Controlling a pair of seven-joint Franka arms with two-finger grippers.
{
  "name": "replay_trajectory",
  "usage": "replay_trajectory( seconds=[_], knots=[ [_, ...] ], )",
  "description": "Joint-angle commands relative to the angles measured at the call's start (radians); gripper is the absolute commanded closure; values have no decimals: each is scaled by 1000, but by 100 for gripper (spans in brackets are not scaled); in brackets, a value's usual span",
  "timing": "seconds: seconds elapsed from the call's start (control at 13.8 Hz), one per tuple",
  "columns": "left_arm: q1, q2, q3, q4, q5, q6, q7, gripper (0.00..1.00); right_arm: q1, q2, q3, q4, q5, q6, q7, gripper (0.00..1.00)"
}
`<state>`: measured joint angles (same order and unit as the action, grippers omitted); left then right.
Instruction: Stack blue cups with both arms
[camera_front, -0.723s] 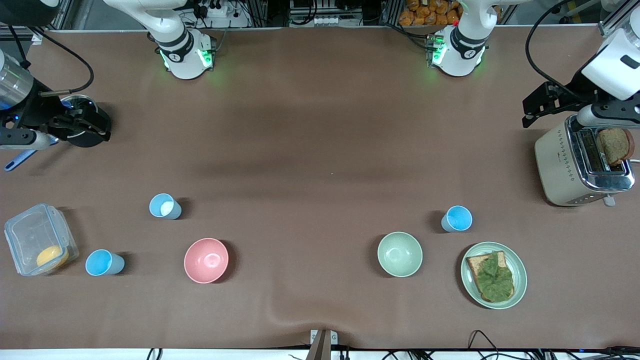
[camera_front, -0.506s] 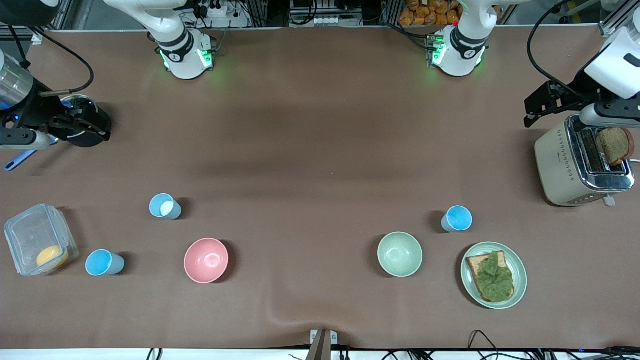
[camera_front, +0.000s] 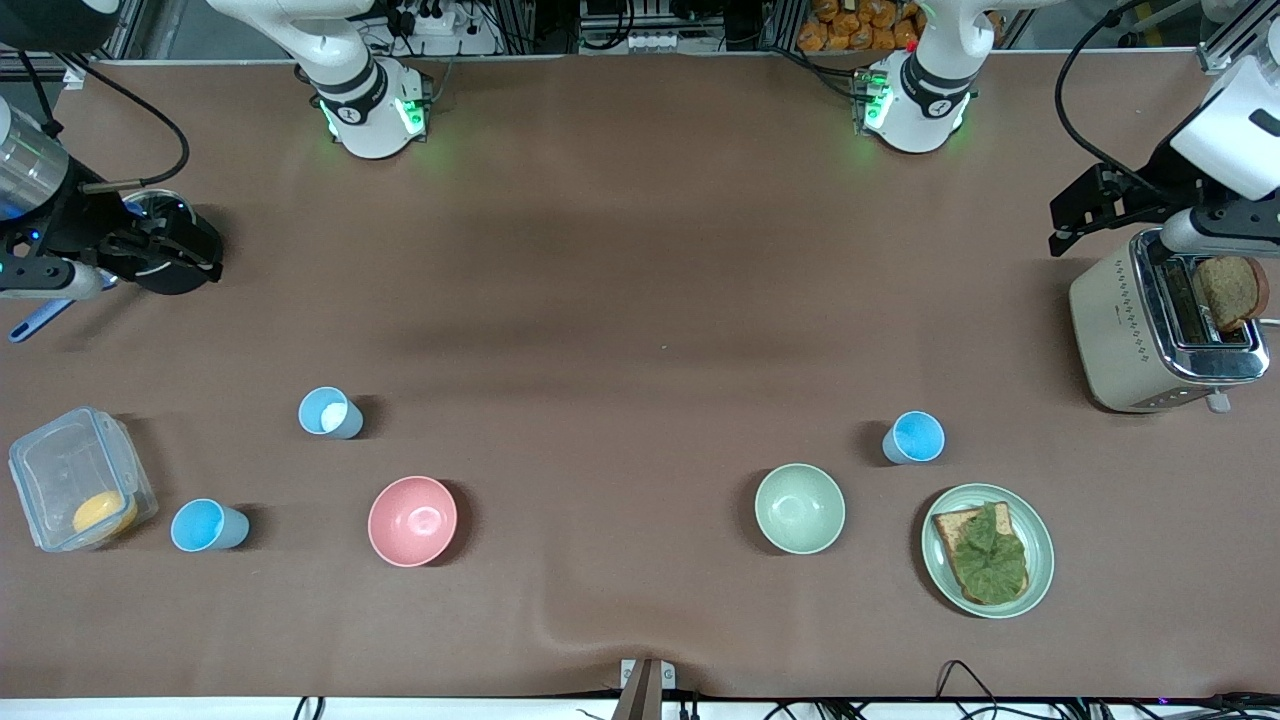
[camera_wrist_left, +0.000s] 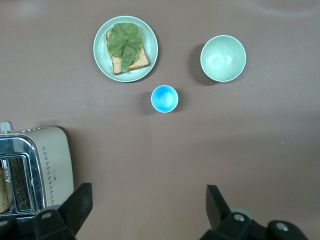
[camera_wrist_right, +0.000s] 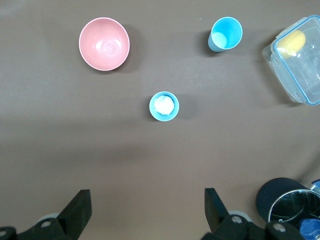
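Three blue cups stand upright and well apart: one (camera_front: 914, 437) beside the pale green bowl (camera_front: 799, 508) and sandwich plate (camera_front: 1040, 550) toward the left arm's end, two (camera_front: 329, 412) (camera_front: 208, 526) toward the right arm's end, flanking the pink bowl (camera_front: 412, 520) and the clear box (camera_front: 75, 478). Left gripper (camera_wrist_left: 147, 210) hangs over the toaster's (camera_front: 1150, 330) edge, jaws spread wide and empty, its cup nearer the front camera; right gripper (camera_wrist_right: 146, 210), equally wide and empty, hovers by the dark pot (camera_front: 165, 245). Each arm is closest to its own end's cups, every mouth facing up, so I'd expect top-down grasps.
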<state>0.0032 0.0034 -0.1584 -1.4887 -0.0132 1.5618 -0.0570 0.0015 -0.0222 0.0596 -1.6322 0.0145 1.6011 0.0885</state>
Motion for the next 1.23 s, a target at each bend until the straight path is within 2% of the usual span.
replay_trajectory(
  seconds=[0.0, 0.87, 1.16],
  knots=[
    [8, 13, 2, 22, -14, -14, 23, 0, -14, -8, 16, 8, -11, -12, 4, 0],
    [8, 29, 2, 12, -22, -14, 20, 0, -12, -8, 16, 8, -11, -10, 4, 0],
    [18, 93, 3, -2, -22, -19, -1, 0, -11, -7, 16, 9, -11, -10, 0, 0]
  ],
)
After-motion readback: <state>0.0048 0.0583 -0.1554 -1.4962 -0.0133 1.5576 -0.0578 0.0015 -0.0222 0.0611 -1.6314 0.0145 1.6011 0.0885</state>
